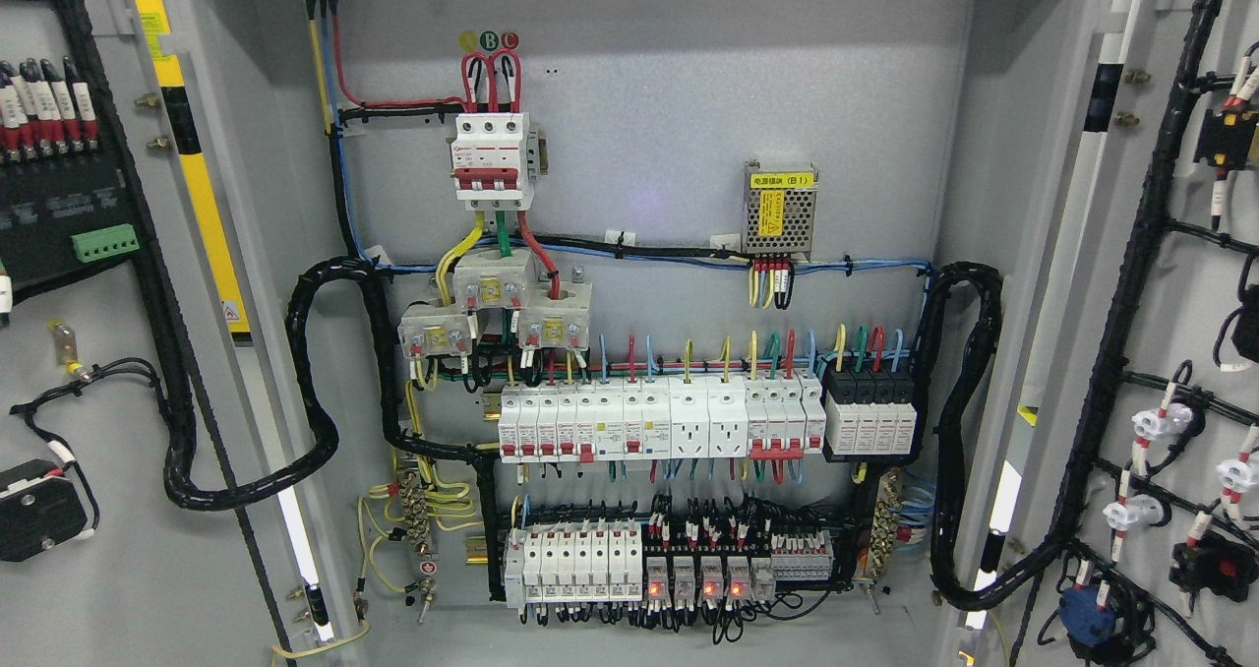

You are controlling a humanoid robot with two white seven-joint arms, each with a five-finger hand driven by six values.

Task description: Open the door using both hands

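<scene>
A grey electrical cabinet fills the head view with both doors swung wide open. The left door (118, 569) shows its inner face with wiring and a green terminal block (104, 243). The right door (1195, 352) also shows its inner face, with black cable looms and white connectors. Between them lies the back panel (649, 106) with a red-and-white main breaker (491, 158), a row of white breakers (649, 423) and lower relays lit red (696, 580). Neither of my hands nor arms shows anywhere.
Thick black cable bundles loop from the panel to the left door (305, 392) and to the right door (959, 431). A small power supply with a yellow label (780, 210) sits at upper right. A yellow-black strip (192, 155) runs down the left door's edge.
</scene>
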